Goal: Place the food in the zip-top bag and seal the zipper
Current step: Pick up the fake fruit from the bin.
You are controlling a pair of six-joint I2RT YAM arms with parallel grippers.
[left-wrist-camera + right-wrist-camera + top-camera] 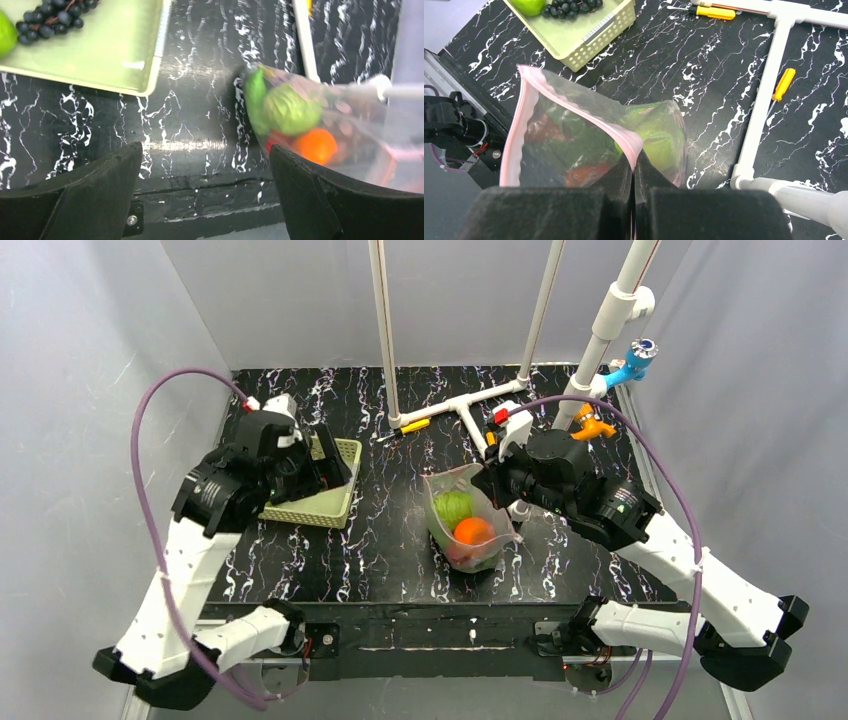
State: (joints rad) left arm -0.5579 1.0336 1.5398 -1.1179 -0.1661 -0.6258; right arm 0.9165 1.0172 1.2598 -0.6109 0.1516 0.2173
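Loading step; right tool (633,167) pinches zip-top bag (574,125) rim; left tool (205,152) spread, empty; next: fetch green apple (530,6) from basket (610,24).

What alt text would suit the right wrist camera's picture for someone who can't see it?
The right gripper, shut, pinches the pink zipper edge of a clear zip-top bag holding green and red toy food. Beyond, on a black marbled table, a pale green basket holds dark grapes and a green apple.
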